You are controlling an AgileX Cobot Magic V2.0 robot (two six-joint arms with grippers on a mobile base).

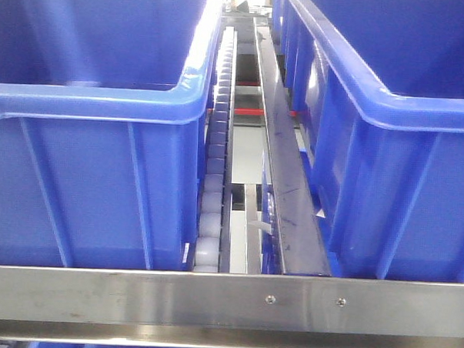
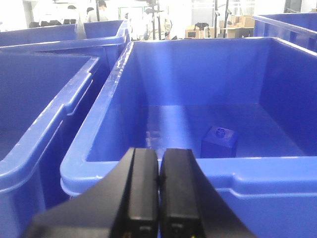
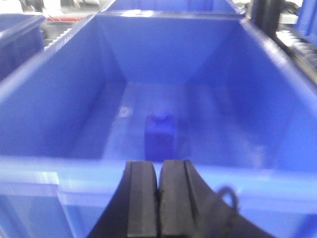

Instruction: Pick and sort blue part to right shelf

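The blue part (image 2: 219,140), a squat solid-blue block with a small round knob on top, stands on the floor of a large blue bin (image 2: 277,171) in the left wrist view. My left gripper (image 2: 159,151) is shut and empty, just outside that bin's near rim, to the left of the part. My right gripper (image 3: 158,162) is shut and empty before the near rim of another blue bin (image 3: 59,166). The shelf's flat steel front rail (image 1: 211,300) with two screws crosses the front view. Neither gripper shows there.
A taller-looking blue bottle-like block (image 3: 159,134), blurred, stands in the bin in the right wrist view. The front view shows two large blue bins (image 1: 85,175) (image 1: 401,189), with a roller track (image 1: 215,165) and a steel divider bar (image 1: 282,168) between them.
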